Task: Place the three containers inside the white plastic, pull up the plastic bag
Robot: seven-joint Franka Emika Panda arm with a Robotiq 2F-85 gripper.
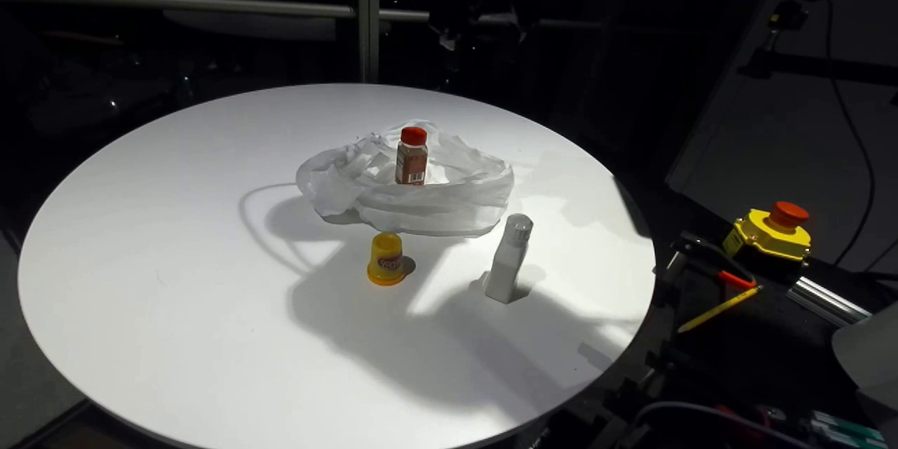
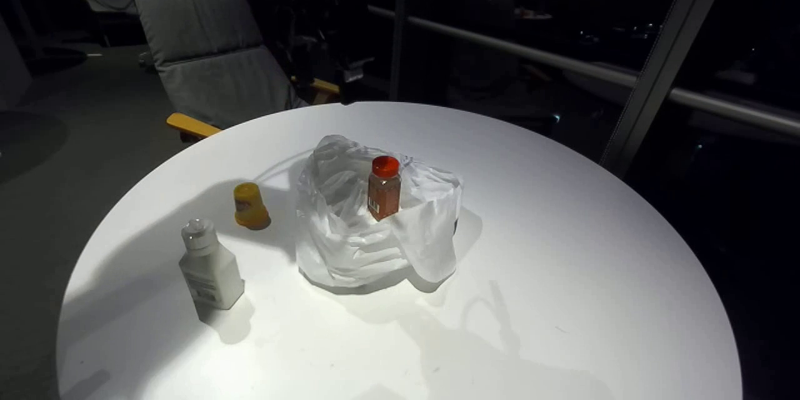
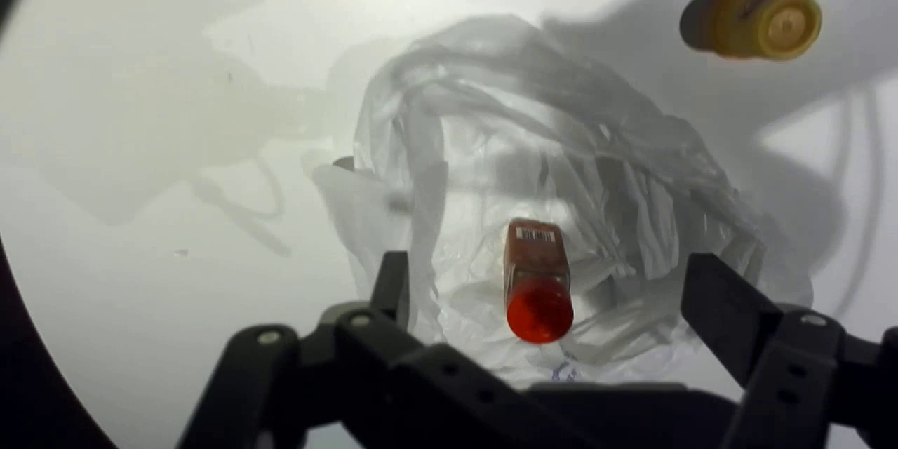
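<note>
In an exterior view, a red-capped spice jar (image 1: 412,165) stands inside a white plastic bag (image 1: 438,210); a yellow Play-Doh tub (image 1: 386,261) sits outside it at six o'clock, a white bottle (image 1: 506,265) at four. In the wrist view, the gripper (image 3: 546,287) has its jaws wide apart.

Jar (image 1: 412,161) in bag (image 1: 435,210); tub (image 1: 386,259) & btl (image 1: 508,263) on tbl (image 1: 175,295), outside bag.

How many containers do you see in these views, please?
3: the red-capped jar is inside the white plastic bag; the yellow tub and the white bottle stand outside it on the table. The bag's folds might hide more.
</note>
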